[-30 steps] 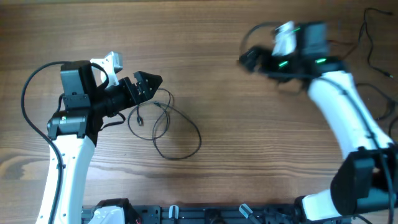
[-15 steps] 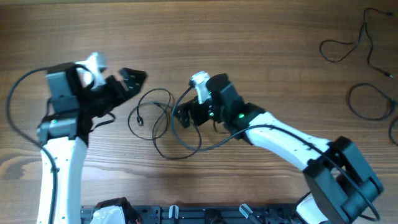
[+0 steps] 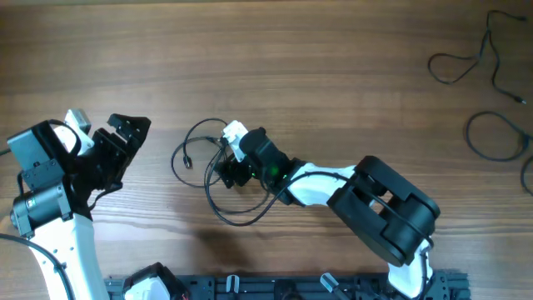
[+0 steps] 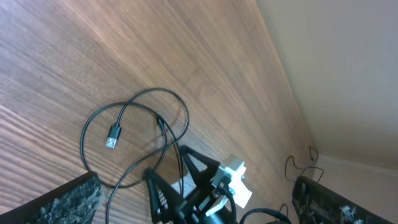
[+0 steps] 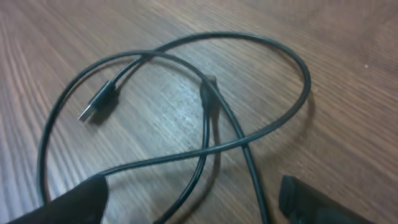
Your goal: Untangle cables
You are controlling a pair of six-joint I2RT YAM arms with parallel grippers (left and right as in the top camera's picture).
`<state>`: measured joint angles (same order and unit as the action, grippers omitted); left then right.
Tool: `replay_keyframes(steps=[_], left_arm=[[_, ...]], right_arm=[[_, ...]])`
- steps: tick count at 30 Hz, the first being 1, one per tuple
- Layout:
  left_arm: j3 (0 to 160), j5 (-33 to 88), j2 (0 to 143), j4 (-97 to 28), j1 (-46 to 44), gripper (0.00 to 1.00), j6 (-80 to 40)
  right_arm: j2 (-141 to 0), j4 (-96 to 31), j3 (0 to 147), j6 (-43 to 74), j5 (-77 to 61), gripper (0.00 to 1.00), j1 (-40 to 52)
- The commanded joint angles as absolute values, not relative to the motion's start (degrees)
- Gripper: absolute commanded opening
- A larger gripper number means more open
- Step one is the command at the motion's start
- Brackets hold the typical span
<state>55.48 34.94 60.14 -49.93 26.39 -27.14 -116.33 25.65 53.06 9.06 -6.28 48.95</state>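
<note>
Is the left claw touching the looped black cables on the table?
Apart. The overhead view shows a strip of bare table between the open left claw and the nearest loop of the cables.

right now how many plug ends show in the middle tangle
2: a USB plug at the loops' left, a smaller plug mid-tangle; more may be hidden.

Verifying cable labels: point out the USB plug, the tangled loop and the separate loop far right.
USB plug (image 5: pixel 96 104): right wrist view, black housing.
tangled loop (image 5: pixel 308 81): right wrist view, its right bend.
separate loop (image 3: pixel 467 133): overhead view, its left bend.
</note>
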Motion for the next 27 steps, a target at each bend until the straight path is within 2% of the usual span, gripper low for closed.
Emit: replay_keyframes(steps=[1, 3, 5, 7, 8, 9, 10, 16, 19, 22, 25, 27], left_arm=[[55.53, 34.83, 59.79, -50.46, 26.74, 1.00, -27.49], [55.53, 34.85, 59.79, -50.46, 26.74, 1.00, -27.49], [55.53, 34.85, 59.79, -50.46, 26.74, 1.00, -27.49], [55.53, 34.85, 59.79, -50.52, 26.74, 1.00, -27.49], [55.53, 34.83, 59.79, -50.72, 26.74, 1.00, -27.49], [55.53, 34.85, 59.79, -50.74, 26.74, 1.00, -27.49], [55.53, 34.83, 59.79, -50.74, 26.74, 1.00, -27.46], [55.53, 34.83, 59.79, -50.74, 26.76, 1.00, -27.46], [55.53, 34.81, 59.79, -50.74, 26.76, 1.00, -27.46], [55.53, 34.81, 59.79, -50.72, 26.74, 1.00, -27.46], [55.53, 34.81, 59.79, -50.70, 26.74, 1.00, -27.46], [55.53, 34.81, 59.79, -50.70, 26.74, 1.00, -27.46]], right_arm=[[-119.66, 27.16, 54.06, 10.48, 2.02, 0.86, 50.70], [-121.03, 26.96, 55.33, 10.37, 7.22, 0.81, 52.01], [-123.76, 25.52, 57.14, 7.01, 10.52, 0.65, 53.28], [-125.71, 23.46, 58.26, 5.30, 10.74, 0.57, 53.56], [-125.99, 22.61, 58.52, 5.54, 11.64, 0.34, 53.32], [-125.45, 21.87, 58.52, 6.48, 12.73, 0.16, 53.06], [-124.97, 21.34, 58.52, 7.01, 13.21, 0.04, 52.82], [-111.87, 5.06, 58.52, 14.31, 18.57, 0.04, 47.97], [-103.22, -2.26, 58.50, 15.03, 21.39, 0.04, 42.04], [-97.32, -3.55, 58.50, 14.44, 20.91, 0.04, 34.57], [-95.77, -1.06, 58.50, 6.70, 15.16, 0.04, 25.34], [-96.27, -0.01, 58.50, 5.54, 12.34, 0.04, 20.62]])
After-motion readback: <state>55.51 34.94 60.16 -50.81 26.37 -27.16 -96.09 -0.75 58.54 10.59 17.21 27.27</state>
